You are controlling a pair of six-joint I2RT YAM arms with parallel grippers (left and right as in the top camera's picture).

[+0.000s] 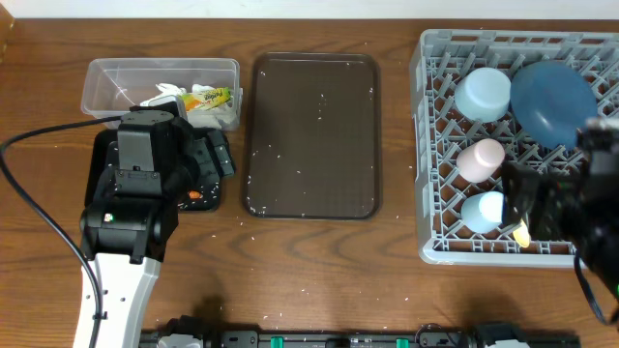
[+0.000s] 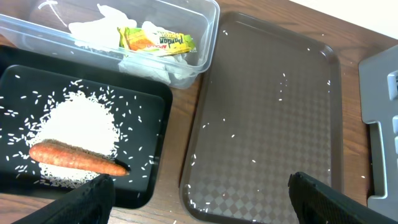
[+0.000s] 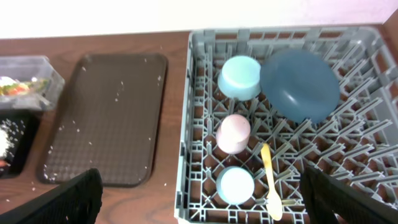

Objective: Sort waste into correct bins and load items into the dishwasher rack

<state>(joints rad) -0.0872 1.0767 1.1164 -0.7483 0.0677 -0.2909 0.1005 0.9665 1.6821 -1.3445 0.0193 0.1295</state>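
Observation:
The clear tub holds the crumpled white tissue and the yellow-green wrapper. The black tray holds a pile of rice with the orange carrot on it. My left gripper is open and empty, over the gap between the black tray and the brown tray. The grey rack holds the dark blue bowl, light blue bowl, white-pink cup, light blue cup and yellow spoon. My right gripper is open and empty above the rack.
A large dark brown serving tray lies between the bins and the rack, with scattered rice grains on it. A few grains also lie on the wooden table around it. My left arm covers most of the black tray in the overhead view.

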